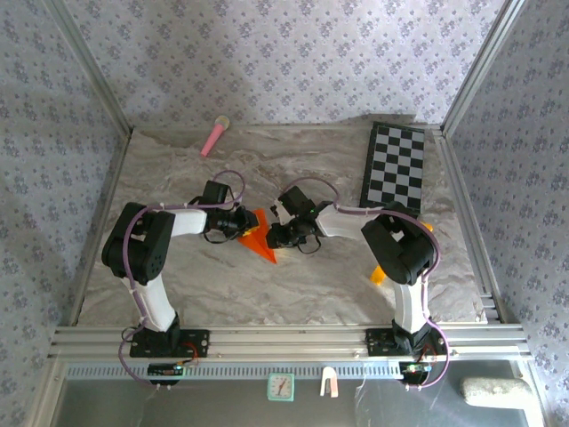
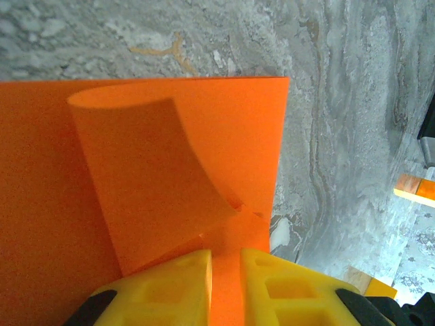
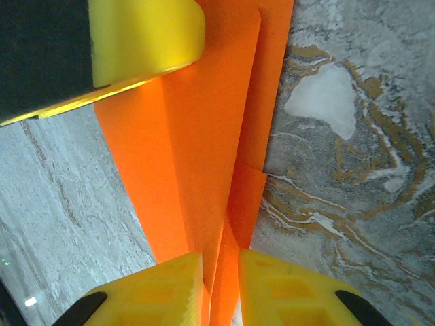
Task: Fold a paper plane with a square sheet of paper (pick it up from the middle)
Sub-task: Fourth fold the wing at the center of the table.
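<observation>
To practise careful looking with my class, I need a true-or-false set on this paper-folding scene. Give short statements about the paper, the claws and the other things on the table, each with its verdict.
1. The left claw and the right claw are both at the orange paper. True.
2. The checkerboard lies at the far left of the table. False: it lies at the far right.
3. The pink stick lies near the far edge, apart from the paper. True.
4. The orange paper is a flat, unfolded square. False: it shows folded layers and narrows to a point.
</observation>
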Motion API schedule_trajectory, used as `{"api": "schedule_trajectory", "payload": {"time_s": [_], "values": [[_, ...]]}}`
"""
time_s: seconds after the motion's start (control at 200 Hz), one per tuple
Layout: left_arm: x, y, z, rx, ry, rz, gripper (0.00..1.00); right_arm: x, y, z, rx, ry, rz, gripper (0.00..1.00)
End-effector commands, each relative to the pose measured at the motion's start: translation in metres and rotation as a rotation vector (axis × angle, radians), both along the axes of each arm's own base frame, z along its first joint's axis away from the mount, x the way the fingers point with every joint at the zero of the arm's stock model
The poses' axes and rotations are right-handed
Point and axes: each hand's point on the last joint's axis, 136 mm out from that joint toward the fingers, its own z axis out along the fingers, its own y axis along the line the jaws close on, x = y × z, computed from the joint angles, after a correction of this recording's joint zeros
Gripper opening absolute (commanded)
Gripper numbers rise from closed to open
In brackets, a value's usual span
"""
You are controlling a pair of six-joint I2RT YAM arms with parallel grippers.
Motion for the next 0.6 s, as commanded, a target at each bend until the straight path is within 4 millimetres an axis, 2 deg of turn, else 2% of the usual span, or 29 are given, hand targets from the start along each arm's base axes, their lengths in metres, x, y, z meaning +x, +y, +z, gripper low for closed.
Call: {"api": "schedule_trajectory", "payload": {"time_s": [0.0,0.045,0.06,0.115,0.595], "values": [[0.004,-0.002,0.006,-0.001,-0.025,0.0,0.19,-0.001,0.005,0.003,0.008,0.008,0.006,0.21],[0.004,-0.002,0.006,-0.001,-0.023,0.001,0.19,-0.002,0.005,0.001,0.006,0.014,0.011,0.21],[0.004,-0.002,0.006,-0.001,-0.023,0.001,0.19,0.004,0.011,0.01,0.023,-0.004,0.011,0.21],[0.004,-0.002,0.006,0.0,-0.024,0.0,0.19,0.005,0.013,0.011,0.026,-0.005,0.014,0.2],[0.005,-0.003,0.015,-0.013,-0.039,0.002,0.2,0.001,0.004,-0.009,-0.027,0.038,-0.002,0.12]]}}
